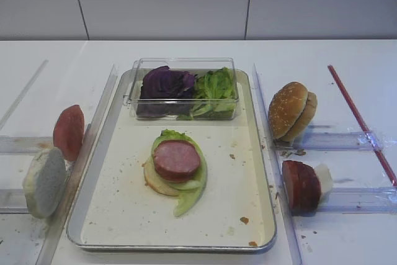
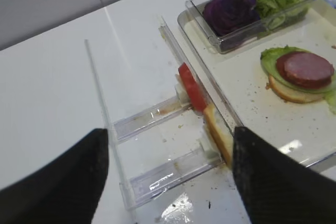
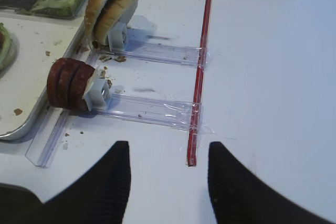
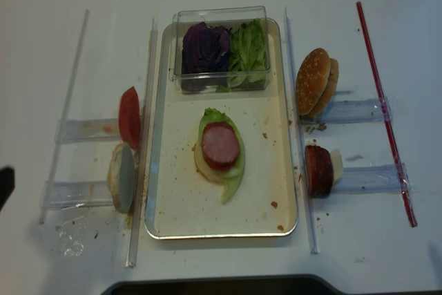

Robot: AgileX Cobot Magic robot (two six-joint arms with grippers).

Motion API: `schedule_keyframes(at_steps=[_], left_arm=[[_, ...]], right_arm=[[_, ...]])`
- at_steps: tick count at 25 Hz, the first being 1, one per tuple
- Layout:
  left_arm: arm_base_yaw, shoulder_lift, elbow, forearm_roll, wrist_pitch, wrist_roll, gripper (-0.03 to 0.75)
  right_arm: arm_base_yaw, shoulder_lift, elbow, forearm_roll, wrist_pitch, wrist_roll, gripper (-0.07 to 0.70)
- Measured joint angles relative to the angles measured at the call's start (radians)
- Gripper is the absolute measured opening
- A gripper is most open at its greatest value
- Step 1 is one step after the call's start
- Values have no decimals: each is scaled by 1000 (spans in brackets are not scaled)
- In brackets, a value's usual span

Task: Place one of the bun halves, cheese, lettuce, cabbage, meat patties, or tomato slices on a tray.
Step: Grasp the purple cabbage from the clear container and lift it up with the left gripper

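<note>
On the silver tray (image 1: 124,209) lies a stack: a bun half (image 1: 154,181), a lettuce leaf (image 1: 189,198) and a meat patty (image 1: 177,159) on top. Purple cabbage (image 1: 164,85) and more lettuce (image 1: 214,88) fill a clear box at the tray's back. Left of the tray stand a tomato slice (image 1: 68,131) and a pale bun half (image 1: 43,181); to its right, sesame bun halves (image 1: 288,110) and meat patties (image 1: 299,185). Cheese is out of view. My left gripper (image 2: 169,129) hangs open and empty high up, out to the left of the left racks. My right gripper (image 3: 168,153) is open and empty above bare table.
Clear plastic racks (image 2: 168,174) and long clear rails (image 1: 84,153) flank the tray on both sides. A red strip (image 3: 202,51) is taped along the right racks' outer ends. Crumbs dot the tray floor and the table by the racks.
</note>
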Motion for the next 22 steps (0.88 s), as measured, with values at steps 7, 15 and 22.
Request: schedule_keyframes(at_steps=[7, 15, 22], left_arm=[[-142, 383, -212, 80, -26, -9, 449], [-171, 824, -469, 84, -47, -132, 449], [-173, 1113, -700, 78, -55, -163, 449]], right_arm=[[0, 0, 0, 0, 0, 0, 355], [0, 0, 0, 0, 0, 2, 355], [0, 0, 0, 0, 0, 2, 355]])
